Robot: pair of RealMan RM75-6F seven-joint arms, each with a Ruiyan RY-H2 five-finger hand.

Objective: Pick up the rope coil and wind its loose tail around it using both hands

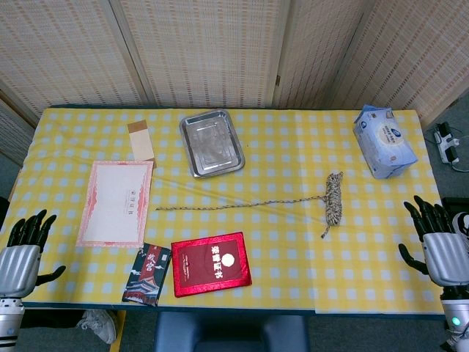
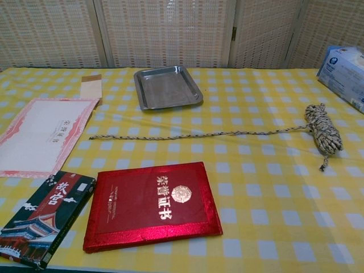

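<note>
Fingers of left hand [image 1: 26, 253] and right hand [image 1: 440, 246] spread, holding nothing; rope coil [image 1: 334, 198], right of centre, untouched, its loose tail [image 1: 242, 205] unwound.

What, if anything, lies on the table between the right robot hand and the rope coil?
Nothing visible: only bare checked tablecloth separates the right robot hand from the rope coil. The wipes pack sits farther back, off that path.
</note>
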